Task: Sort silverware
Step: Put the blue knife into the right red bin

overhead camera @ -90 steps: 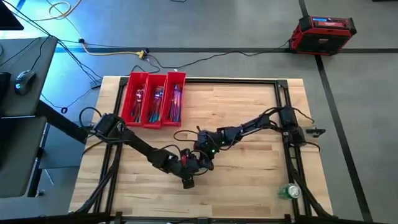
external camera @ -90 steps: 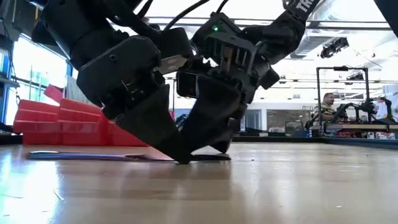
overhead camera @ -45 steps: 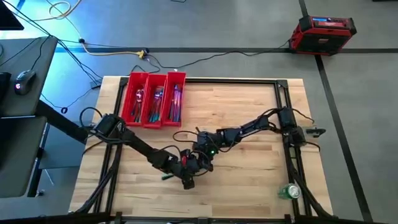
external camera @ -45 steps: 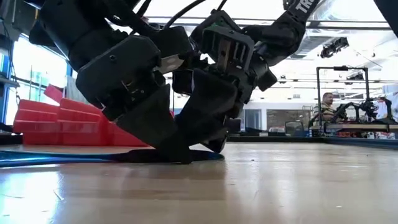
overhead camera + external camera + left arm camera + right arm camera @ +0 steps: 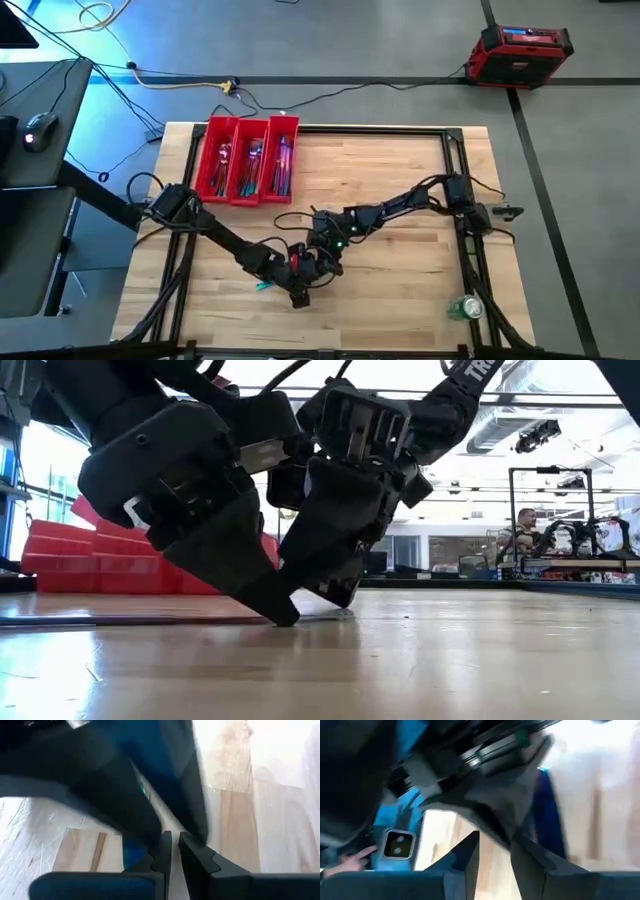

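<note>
A slim teal-blue piece of silverware [image 5: 150,621] lies flat on the wood near the table's middle front. Its teal end [image 5: 263,285] shows to the left of my left gripper [image 5: 300,293]. That gripper's tip [image 5: 283,616] is down at the table beside the piece's other end, fingers nearly together [image 5: 175,851]. My right gripper [image 5: 326,266] stands close beside it on the far right, open [image 5: 495,855], its tip [image 5: 340,598] just above the wood. The red tray [image 5: 210,160] at the far left holds more silverware [image 5: 255,165] in its three compartments. My left gripper is beside the piece of silverware near its right end [image 5: 167,822], with nothing between its two fingers. The fingers slant down from the table's left. The piece lies flat on the table, stretching away toward the left [image 5: 60,622].
A green can [image 5: 465,308] lies at the near right corner. Black frame rails [image 5: 455,170] run along the table's edges. A red box [image 5: 520,52] stands on the floor beyond the table. People sit at benches [image 5: 525,530] in the room behind.
The piece of silverware has slid toward the table's left; its teal end now sticks out left of my left gripper, which has shifted slightly left with it. My right gripper has risen a little off the wood.
</note>
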You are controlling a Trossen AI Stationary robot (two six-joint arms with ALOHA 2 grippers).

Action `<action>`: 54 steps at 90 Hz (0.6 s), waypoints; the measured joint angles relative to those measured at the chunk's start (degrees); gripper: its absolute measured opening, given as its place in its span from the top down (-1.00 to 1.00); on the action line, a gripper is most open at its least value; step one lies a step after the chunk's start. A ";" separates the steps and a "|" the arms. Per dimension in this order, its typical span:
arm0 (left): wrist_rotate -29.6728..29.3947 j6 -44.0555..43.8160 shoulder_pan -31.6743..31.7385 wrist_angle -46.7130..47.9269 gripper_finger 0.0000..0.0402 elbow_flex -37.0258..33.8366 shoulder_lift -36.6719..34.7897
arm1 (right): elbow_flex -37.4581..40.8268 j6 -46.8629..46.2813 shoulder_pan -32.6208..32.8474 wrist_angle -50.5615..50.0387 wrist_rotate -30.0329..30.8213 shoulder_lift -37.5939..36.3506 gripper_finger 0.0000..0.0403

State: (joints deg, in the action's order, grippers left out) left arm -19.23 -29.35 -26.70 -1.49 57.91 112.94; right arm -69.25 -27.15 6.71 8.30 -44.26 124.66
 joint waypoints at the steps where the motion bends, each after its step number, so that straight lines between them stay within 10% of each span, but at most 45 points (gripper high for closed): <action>1: -0.01 -0.03 -0.01 0.04 0.88 0.00 -0.01 | 0.00 -0.03 0.02 -0.23 -0.59 0.00 0.55; 54: 2.94 -6.92 -2.14 17.40 0.88 6.43 -1.42 | 0.14 4.25 -5.98 -6.18 4.91 -3.16 0.44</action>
State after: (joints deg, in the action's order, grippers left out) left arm -16.29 -36.27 -28.84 15.92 64.34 111.52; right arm -69.12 -22.90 0.73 2.12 -39.34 121.50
